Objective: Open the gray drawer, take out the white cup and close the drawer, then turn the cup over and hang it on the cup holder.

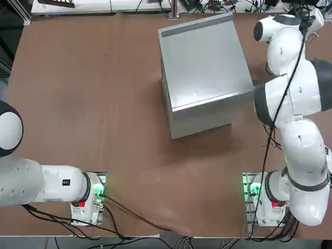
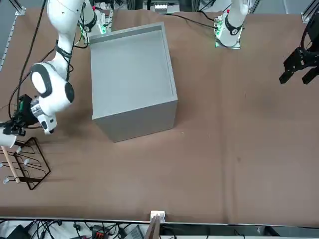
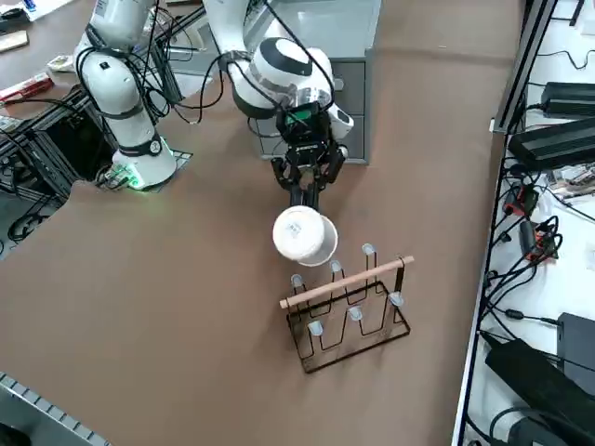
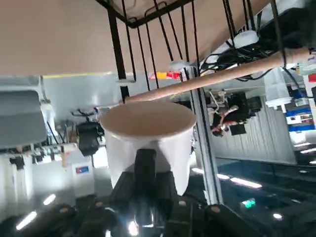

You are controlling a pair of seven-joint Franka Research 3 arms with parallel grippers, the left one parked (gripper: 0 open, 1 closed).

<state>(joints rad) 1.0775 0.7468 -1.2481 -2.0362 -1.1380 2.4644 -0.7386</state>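
My right gripper [image 3: 303,200] is shut on the white cup [image 3: 303,236] and holds it in the air, tilted, one round end toward the side camera. The cup hangs just above and beside the cup holder [image 3: 349,299], a dark rod rack with a light wooden bar [image 3: 344,283]. In the wrist view the white cup [image 4: 148,136] sits at the fingers [image 4: 145,165], with the cup holder's rods [image 4: 148,47] and wooden bar [image 4: 222,74] close behind it. The gray drawer [image 3: 350,93] sits flush in the gray cabinet [image 1: 205,72].
The cabinet [image 2: 132,74] stands at the table's far middle. The cup holder [image 2: 25,164] is near the table's corner on the robot's right, close to the edge. Cables and power boxes [image 3: 558,139] lie beyond that side of the table.
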